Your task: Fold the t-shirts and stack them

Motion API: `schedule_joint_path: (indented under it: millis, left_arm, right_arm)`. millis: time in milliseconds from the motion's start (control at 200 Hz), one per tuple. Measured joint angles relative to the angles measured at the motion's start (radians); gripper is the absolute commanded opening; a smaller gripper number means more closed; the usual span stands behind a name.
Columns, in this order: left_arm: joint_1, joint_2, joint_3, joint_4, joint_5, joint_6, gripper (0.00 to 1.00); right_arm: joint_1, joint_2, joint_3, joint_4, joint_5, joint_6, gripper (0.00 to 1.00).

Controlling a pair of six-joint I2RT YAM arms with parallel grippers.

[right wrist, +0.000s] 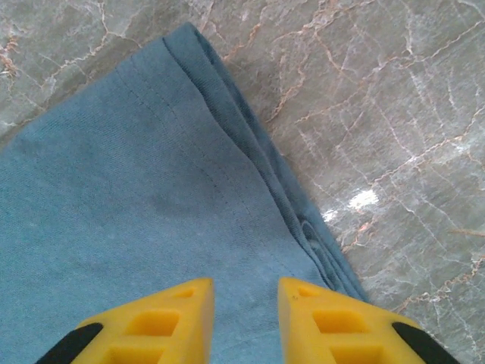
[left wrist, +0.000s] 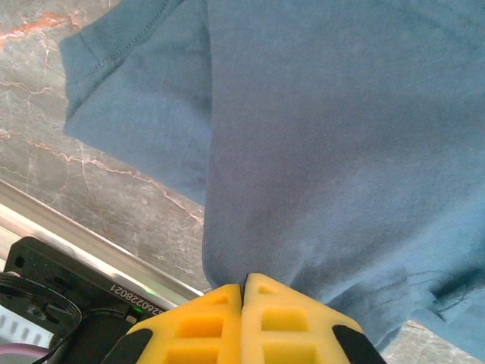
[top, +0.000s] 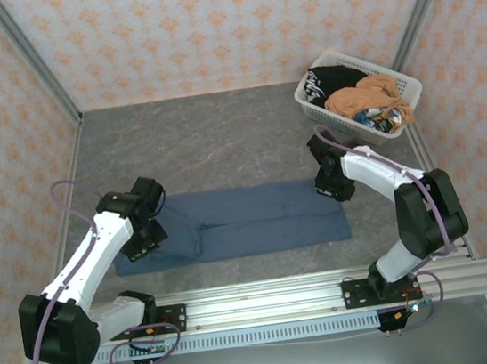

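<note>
The slate-blue t-shirt lies in a long flat band across the near part of the table. My left gripper sits at its left end, jaws shut on a pinch of the blue cloth; the yellow fingertips meet with fabric bunched between them, and a sleeve spreads to the left. My right gripper hovers open over the shirt's right end, its fingers apart above the hemmed corner. The black printed t-shirt and the orange-tan t-shirt lie crumpled in the basket.
The white lattice basket stands at the back right by the wall. An aluminium rail runs along the near edge, just past the shirt's front side. Grey marbled tabletop lies bare behind the shirt.
</note>
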Motion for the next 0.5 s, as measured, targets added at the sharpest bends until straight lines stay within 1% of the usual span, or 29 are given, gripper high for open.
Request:
schedule_joint_path:
  millis: [170, 500]
  left_arm:
    - [-0.025, 0.000, -0.048, 0.016, -0.019, -0.018, 0.00]
    - [-0.038, 0.002, -0.115, 0.082, -0.029, -0.071, 0.00]
  right_arm:
    - [0.000, 0.024, 0.000, 0.011, -0.008, -0.003, 0.28]
    - [0.000, 0.042, 0.000, 0.025, -0.019, -0.004, 0.27]
